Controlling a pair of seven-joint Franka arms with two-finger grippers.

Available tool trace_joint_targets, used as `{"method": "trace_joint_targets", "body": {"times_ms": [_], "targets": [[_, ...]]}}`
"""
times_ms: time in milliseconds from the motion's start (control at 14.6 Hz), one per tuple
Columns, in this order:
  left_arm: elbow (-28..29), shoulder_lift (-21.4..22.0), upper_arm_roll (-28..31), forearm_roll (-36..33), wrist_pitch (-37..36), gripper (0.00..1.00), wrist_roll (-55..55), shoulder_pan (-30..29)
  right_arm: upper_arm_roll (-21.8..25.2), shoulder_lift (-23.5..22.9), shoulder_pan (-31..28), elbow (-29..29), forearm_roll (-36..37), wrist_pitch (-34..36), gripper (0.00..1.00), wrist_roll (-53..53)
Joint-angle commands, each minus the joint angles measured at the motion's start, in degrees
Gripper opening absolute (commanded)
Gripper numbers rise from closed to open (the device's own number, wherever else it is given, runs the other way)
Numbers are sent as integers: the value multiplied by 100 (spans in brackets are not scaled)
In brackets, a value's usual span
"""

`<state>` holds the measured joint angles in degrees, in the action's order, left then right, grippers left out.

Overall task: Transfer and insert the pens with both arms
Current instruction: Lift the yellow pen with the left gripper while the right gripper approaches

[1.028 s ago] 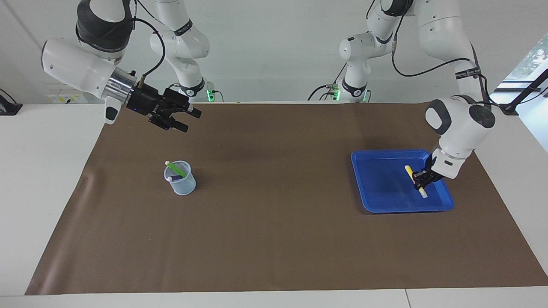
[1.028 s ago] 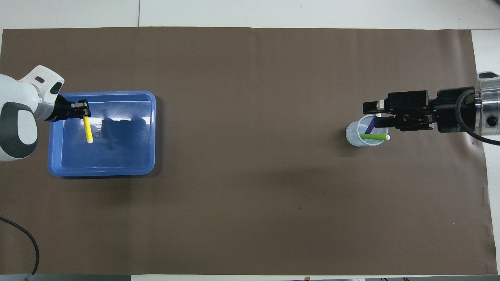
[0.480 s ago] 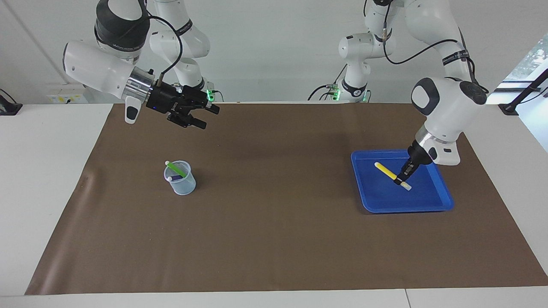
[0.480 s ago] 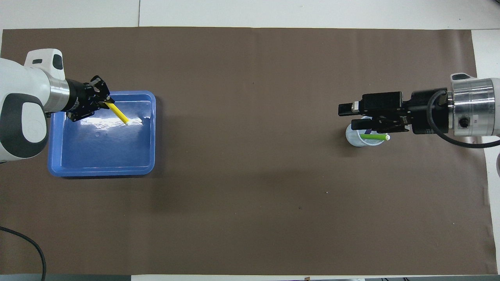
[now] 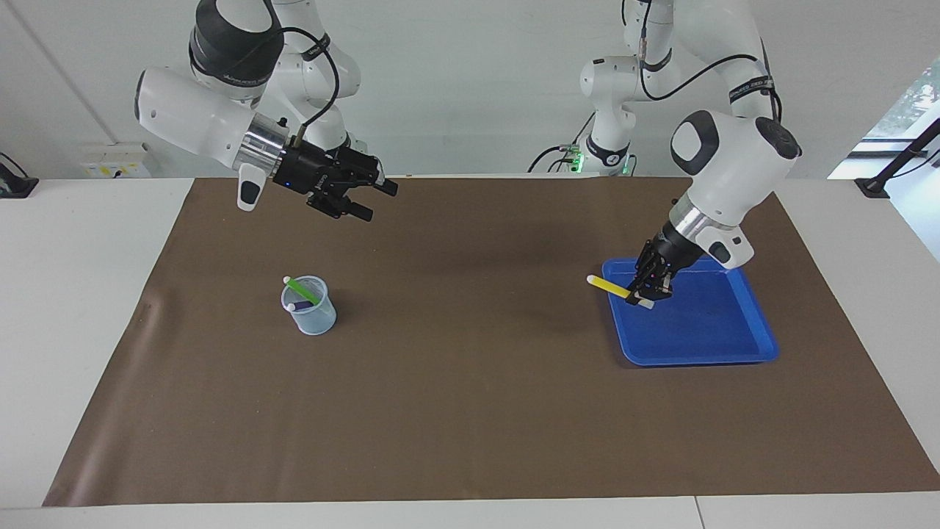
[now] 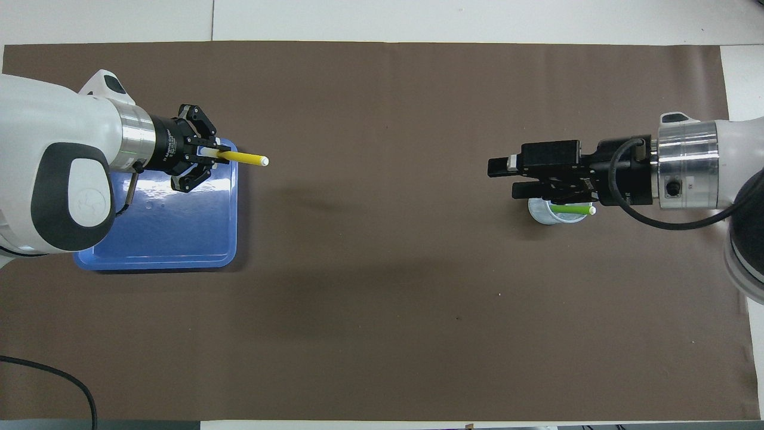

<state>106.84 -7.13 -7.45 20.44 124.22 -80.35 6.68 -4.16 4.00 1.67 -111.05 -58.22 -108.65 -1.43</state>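
Note:
My left gripper [image 5: 646, 292] is shut on the yellow pen [image 5: 609, 286] near its whitish end. It holds the pen level in the air over the rim of the blue tray [image 5: 698, 345], pointing toward the table's middle. The overhead view shows this gripper [image 6: 212, 156], the pen [image 6: 242, 157] and the tray [image 6: 179, 239] too. My right gripper [image 5: 378, 202] is open and empty, raised over the mat near the clear cup [image 5: 310, 307], apart from it. The green pen [image 5: 302, 289] and the purple pen [image 5: 301, 303] stand in the cup. In the overhead view this gripper [image 6: 502, 179] partly covers the cup [image 6: 546, 214] and hides the purple pen.
A brown mat [image 5: 470, 411] covers the table. Two smaller white arms with green-lit bases [image 5: 345, 158] [image 5: 602, 154] stand at the robots' end. The tray holds nothing else. A black cable [image 6: 36, 370] lies at the mat's corner near the left arm.
My left gripper has lifted the yellow pen out of the tray and swung it level toward the table's middle. My right gripper has moved toward the middle, staying open.

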Motion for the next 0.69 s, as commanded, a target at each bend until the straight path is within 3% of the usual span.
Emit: {"method": "trace_joint_targets", "body": {"times_ms": [0,617], "targets": [[-32,132,68,162,-65,0,-988,420,-24,118,298,-171,-137,-515,100,152],[-50,352,68,303,374,0,-2378,1599,-24,-180,1441,-373,-137,-2484,100,433]]}}
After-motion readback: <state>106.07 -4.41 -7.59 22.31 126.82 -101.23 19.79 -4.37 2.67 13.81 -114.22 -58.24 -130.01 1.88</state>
